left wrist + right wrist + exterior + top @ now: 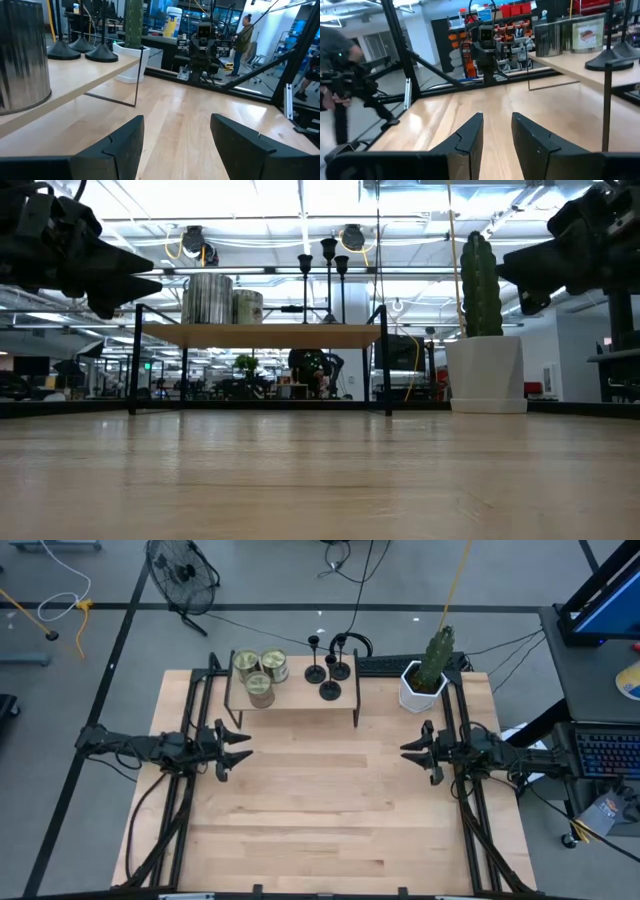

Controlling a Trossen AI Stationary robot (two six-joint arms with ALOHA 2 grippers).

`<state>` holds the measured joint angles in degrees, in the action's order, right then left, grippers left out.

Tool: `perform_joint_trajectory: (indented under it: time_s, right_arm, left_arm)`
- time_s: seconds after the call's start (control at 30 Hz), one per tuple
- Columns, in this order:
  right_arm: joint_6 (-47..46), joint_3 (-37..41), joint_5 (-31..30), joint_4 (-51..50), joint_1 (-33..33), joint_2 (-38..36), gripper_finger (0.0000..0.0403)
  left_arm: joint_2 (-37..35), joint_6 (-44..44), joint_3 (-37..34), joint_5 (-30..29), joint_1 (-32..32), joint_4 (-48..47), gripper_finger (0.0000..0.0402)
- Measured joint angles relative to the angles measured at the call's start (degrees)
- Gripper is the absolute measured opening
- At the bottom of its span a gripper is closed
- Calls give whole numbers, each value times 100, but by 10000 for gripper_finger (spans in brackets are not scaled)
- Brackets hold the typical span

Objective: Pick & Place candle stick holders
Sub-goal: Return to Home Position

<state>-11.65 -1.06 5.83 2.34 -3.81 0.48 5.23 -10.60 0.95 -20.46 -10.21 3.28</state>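
Note:
Three black candle stick holders (pixel 329 677) stand by their round bases on a small wooden shelf (pixel 300 703) at the table's far middle. Their stems and cups show in the low view (pixel 328 270), their bases in the left wrist view (pixel 82 49). My left gripper (pixel 242 747) hovers open near the table's left edge, pointing level toward the right, clear of the shelf. My right gripper (pixel 408 752) hovers near the right edge, pointing level toward the left, its fingers (pixel 470 135) a narrow gap apart with nothing between them.
Three greenish-gold tins (pixel 259 673) share the shelf's left half. A cactus in a white pot (pixel 424 680) stands at the far right, beside the shelf. Bare wooden tabletop (pixel 330 800) lies between the arms. People stand in the room beyond the table (pixel 247 30).

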Motion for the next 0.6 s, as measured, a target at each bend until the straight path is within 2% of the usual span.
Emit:
perform_joint_trajectory:
  time_s: [0.6]
  right_arm:
    - [185,20,8,1,4,1,93]
  left_arm:
    - [4,-187,-11,-3,-1,94,237]
